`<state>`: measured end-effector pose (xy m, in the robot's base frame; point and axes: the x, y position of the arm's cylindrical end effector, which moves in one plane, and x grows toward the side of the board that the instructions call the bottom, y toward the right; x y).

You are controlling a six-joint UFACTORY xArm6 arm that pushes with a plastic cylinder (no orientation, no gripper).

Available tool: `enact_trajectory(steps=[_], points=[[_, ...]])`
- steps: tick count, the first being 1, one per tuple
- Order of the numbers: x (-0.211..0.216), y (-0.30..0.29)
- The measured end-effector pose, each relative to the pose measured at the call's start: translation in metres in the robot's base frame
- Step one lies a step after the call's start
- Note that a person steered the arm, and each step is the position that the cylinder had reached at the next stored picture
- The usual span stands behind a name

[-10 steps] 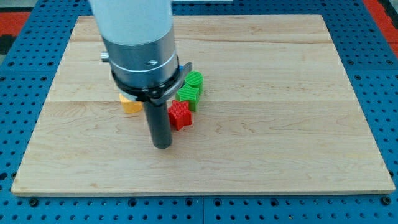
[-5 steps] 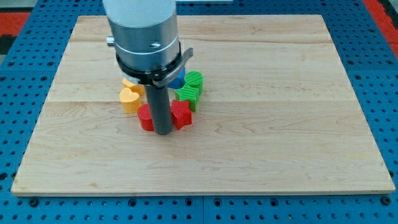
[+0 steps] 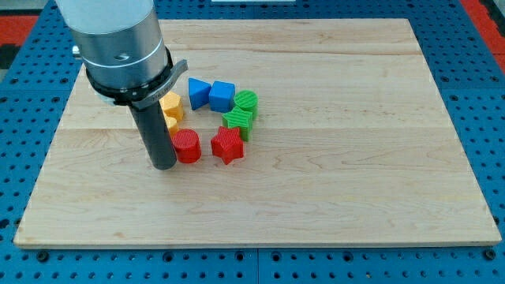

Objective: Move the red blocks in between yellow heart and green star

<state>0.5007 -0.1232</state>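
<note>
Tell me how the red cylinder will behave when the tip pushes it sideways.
The red cylinder stands squat on its flat end, so it should slide, not tip or roll. Its round wall may slip off my tip, beside it on the view's left.

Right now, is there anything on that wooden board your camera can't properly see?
- Yellow blocks: my rod covers their left part, so shapes and count are unclear.
- Green star: overlaps the green round block behind it; whether they touch is unclear.
- My tip: beside the red cylinder, to the view's left; contact is unclear.
- Board's top-left area: hidden by my arm.
</note>
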Motion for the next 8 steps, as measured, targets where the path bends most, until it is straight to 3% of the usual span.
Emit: enact_trajectory(steps=[2, 8], points=[[0.017, 0.007], [0.004, 0.028]])
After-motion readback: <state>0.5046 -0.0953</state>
